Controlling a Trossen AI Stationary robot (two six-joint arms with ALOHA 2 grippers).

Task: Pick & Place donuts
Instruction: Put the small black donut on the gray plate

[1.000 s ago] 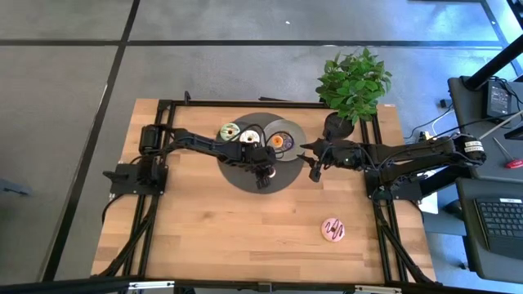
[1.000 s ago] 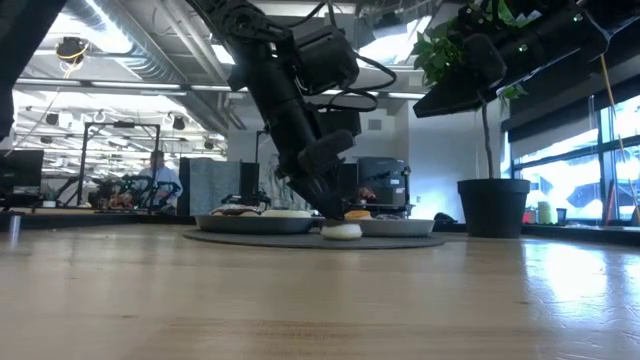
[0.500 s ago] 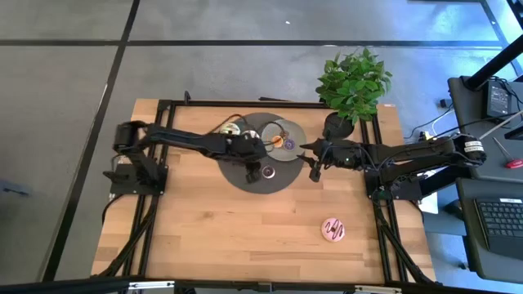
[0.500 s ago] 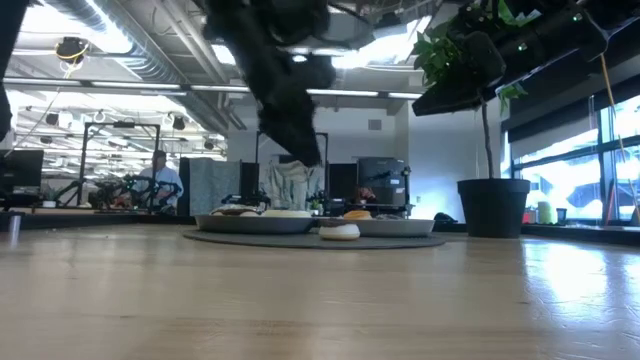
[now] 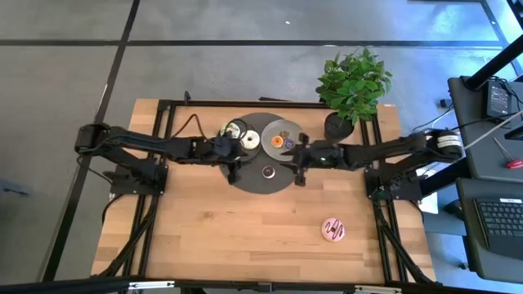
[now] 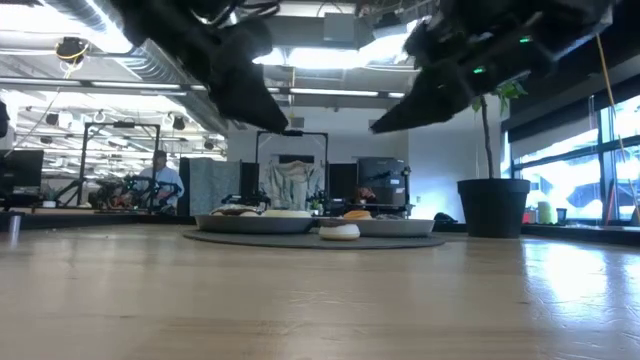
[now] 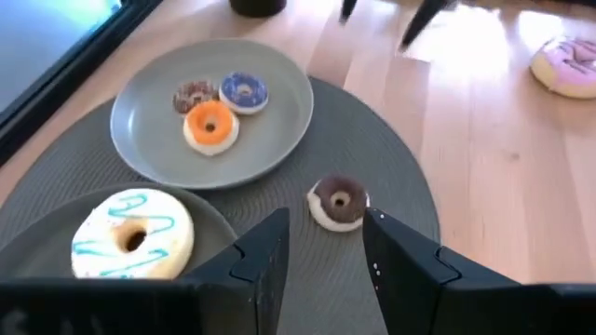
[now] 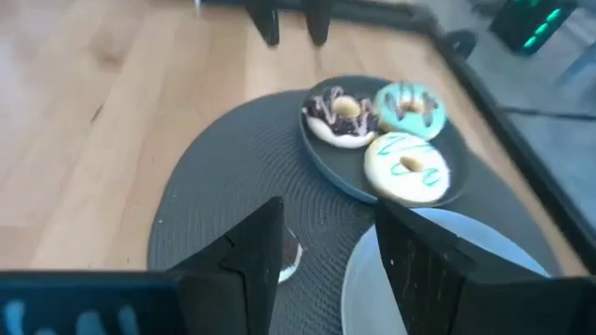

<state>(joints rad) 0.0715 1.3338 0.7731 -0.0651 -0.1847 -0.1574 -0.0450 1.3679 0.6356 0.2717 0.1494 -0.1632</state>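
Left gripper (image 5: pixel 233 160) and right gripper (image 5: pixel 296 163) both hang spread and empty above the mat (image 5: pixel 249 180); the right one half hides the chocolate donut (image 8: pixel 291 255) from its own wrist camera.

I count 8 donuts (image 7: pixel 209 126): 3 per plate (image 7: pixel 279 140), 2 plates; 1 on mat (image 7: pixel 391 177); 1 pink donut (image 7: pixel 566 65) on table (image 5: pixel 204 229). 1 plant (image 5: pixel 353 82).

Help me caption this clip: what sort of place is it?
Probably a robotics lab or open workshop: exposed ceiling ducts, a desk keyboard beside the wooden table, and a person at distant workstations.
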